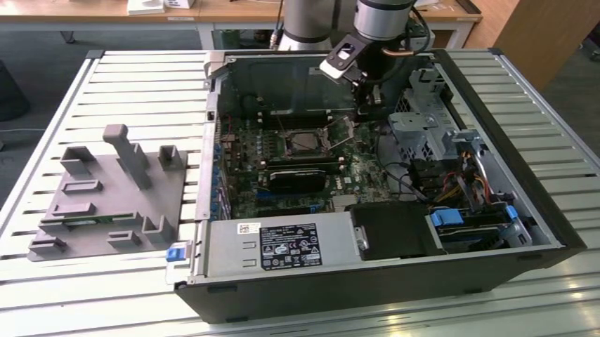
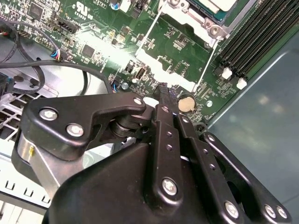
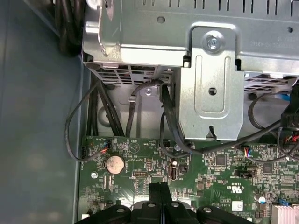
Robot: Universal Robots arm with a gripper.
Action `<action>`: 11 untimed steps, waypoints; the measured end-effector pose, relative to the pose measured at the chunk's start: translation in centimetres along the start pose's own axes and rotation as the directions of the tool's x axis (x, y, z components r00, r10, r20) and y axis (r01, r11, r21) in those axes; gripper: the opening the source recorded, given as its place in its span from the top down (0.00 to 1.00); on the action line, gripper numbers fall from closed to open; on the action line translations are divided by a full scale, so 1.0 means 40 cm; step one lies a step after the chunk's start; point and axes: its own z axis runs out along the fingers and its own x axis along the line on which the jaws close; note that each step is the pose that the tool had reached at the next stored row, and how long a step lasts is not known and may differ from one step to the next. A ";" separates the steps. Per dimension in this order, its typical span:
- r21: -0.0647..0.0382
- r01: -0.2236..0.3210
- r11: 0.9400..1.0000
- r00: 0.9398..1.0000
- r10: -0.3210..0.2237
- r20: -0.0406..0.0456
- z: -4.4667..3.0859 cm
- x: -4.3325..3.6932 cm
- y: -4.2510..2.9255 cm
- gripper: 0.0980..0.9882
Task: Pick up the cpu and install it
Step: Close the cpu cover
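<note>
An opened computer case is pictured lying on its side on a slatted desk, with its green motherboard exposed. The cpu is seen lying in the socket near the middle of the board. Thin wire levers are raised beside it on the exterior view's right. In the second wrist view the pale, shiny top of the cpu is caught at the picture's edge, just beside the black memory slots.

The gripper is held above the motherboard, near the case's far wall. It is set apart from the cpu, towards the exterior view's right. Its jaws are shown clenched together in both wrist views, and nothing is grasped between them. A round coin battery is seen on the board near the tips.

A metal drive cage is shown beyond the board's edge in the first wrist view, with black cables trailing from it onto the board. A silver power supply is fitted at the case's near end. A grey moulded fixture is placed on the desk at the exterior view's left, well apart from the gripper.
</note>
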 end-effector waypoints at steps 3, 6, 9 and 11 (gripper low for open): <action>0.000 0.000 1.000 1.000 0.000 0.000 0.001 0.000 0.005 0.99; 0.000 0.000 1.000 1.000 0.000 0.001 0.002 0.000 0.008 0.99; 0.000 0.000 1.000 1.000 0.000 0.001 0.004 0.001 0.009 0.99; 0.000 0.000 1.000 1.000 0.000 0.001 0.006 0.001 0.010 0.99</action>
